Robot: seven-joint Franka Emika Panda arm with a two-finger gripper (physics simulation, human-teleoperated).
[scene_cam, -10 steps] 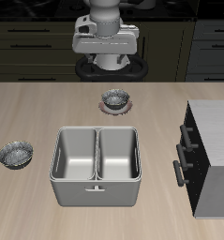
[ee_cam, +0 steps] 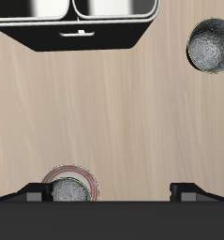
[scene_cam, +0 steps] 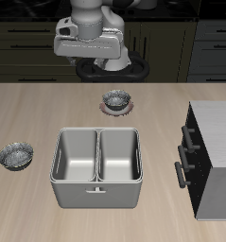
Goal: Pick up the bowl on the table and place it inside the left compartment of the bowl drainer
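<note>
— Hanging high over the back of the surface [scene_cam: 48, 109], well above everything on it. Looking straight down in the wrist view, past both fingers [ee_cam: 34, 191].

— And at those fingers?

— Spread wide apart, clamped on nothing, touching nothing. Poised above the twin bowl [scene_cam: 117, 98], with that one showing just beside one fingertip in the wrist view.

— Sitting on something, then?

— Resting on a reddish plate [scene_cam: 117, 111], far back, behind the bowl drainer [scene_cam: 95, 196] and apart from it.

— And where to look for the bowl [scene_cam: 15, 156] of the task?

— Lying upright on the bare surface, nearer the front edge than its twin. Placed beside the bowl drainer, on the side of the left compartment [scene_cam: 75, 156], close to it yet not touching. Outside both wells. Grey at the rim, dark and speckled within. Well apart from the fingers; visible in the wrist view too, off to one side of the drainer.

— About the drainer itself?

— Standing square in the middle of the surface. Split by a middle divider into two equal wells, with a small handle [scene_cam: 95, 192] on the front wall.

— Anything else nearby?

— Only a dark boxy cabinet [scene_cam: 214, 161] with bar handles, on the drainer's other side, away from the bowl.
</note>
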